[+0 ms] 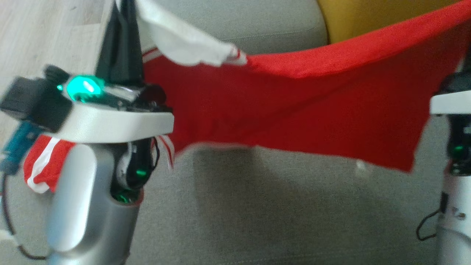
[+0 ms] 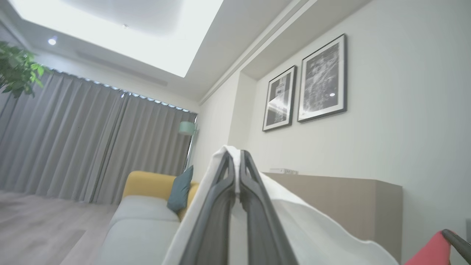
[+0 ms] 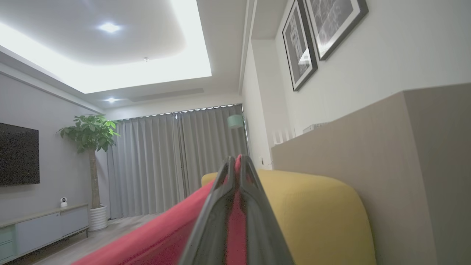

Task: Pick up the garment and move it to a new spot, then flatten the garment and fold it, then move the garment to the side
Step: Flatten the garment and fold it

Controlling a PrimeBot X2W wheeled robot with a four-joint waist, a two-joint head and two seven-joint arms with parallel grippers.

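Observation:
A red garment (image 1: 294, 106) with white panels and white stripes hangs stretched between my two arms above the grey sofa seat (image 1: 257, 206). My left gripper (image 2: 236, 156) points upward and is shut on a white part of the garment (image 2: 312, 224). In the head view its dark fingers (image 1: 121, 40) rise at the upper left, with a red-and-white sleeve (image 1: 40, 165) drooping behind the forearm. My right gripper (image 3: 235, 162) is shut on the red cloth (image 3: 162, 235); its wrist (image 1: 454, 95) sits at the head view's right edge.
A yellow sofa section (image 3: 316, 213) and a teal cushion (image 2: 179, 189) lie at the back. A beige low wall (image 2: 342, 206) runs behind the sofa. Wooden floor (image 1: 44, 33) lies to the left. A potted tree (image 3: 92, 147) and a TV cabinet (image 3: 40, 228) stand across the room.

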